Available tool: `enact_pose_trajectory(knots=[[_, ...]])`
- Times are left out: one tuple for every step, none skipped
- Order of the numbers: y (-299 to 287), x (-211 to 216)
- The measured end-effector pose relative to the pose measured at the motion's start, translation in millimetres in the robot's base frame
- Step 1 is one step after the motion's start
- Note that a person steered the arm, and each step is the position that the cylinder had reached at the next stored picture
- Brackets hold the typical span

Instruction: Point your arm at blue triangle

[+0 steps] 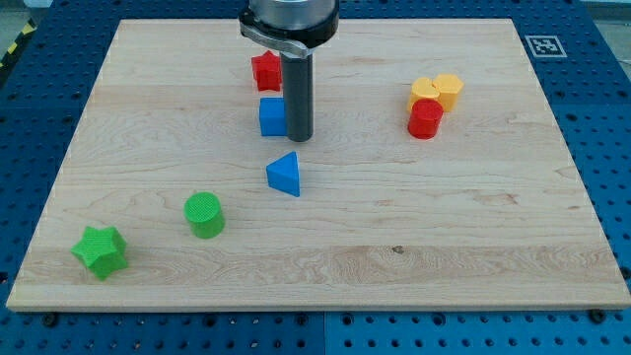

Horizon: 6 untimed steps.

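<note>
Camera view is showing a black-and-white marker tag (541, 44) sitting at the board's (394, 247) two o'clock corner, no readable words. My tip (300, 137), a plain rod, is touching the blue cube (272, 116); the blue triangle (285, 175) is lying just off at six o'clock, nothing blocking between.

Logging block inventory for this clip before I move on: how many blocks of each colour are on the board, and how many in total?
Blue: 2, the blue cube and the blue triangle
Red: 2, the red star block and the red cylinder
Yellow: 2, yellow block and yellow hexagon block
Green: 2, the green cylinder and the green star block
Total: 8

My tip is beside the blue cube, on the view's right.
</note>
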<state>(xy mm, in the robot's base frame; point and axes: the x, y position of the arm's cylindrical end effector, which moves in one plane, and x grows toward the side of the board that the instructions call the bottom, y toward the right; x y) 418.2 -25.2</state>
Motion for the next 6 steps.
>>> enact_pose_trajectory(knots=[[23, 13], [63, 64], [65, 114], [45, 121], [18, 120], [-7, 116]])
